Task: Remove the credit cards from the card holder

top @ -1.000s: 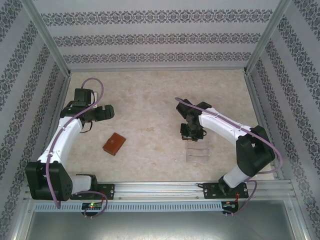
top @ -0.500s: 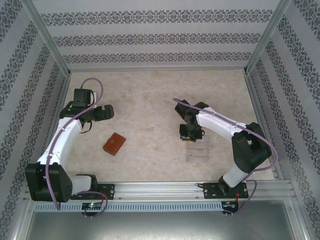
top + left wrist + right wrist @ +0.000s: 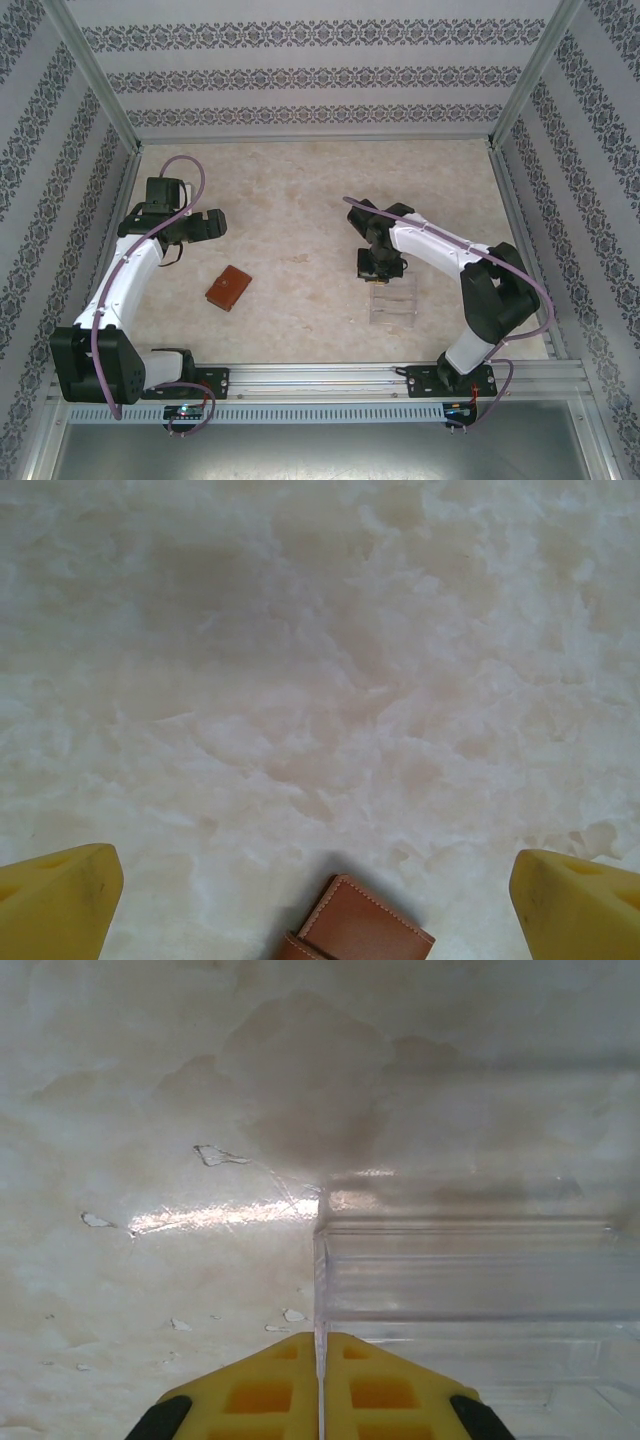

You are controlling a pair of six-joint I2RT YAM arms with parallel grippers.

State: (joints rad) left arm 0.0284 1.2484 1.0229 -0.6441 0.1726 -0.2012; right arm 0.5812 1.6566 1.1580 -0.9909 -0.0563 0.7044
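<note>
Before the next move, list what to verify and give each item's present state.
1. The left gripper open: ok.
2. The card holder lying flat on the table, apart from the left gripper: ok.
3. The card holder opened: not ok, its cover is closed.
4. The credit cards taken out: cannot tell.
5. The right gripper shut on the left wall of the clear tray: ok.

White walls (image 3: 320, 70) with bands of dark floral pattern close in a pale, marbled table top (image 3: 300, 180) (glossy enough to catch a streak of light in the right wrist view). Metal posts (image 3: 95, 75) stand at the far corners, and a slotted metal rail (image 3: 330, 378) runs along the near edge.
</note>
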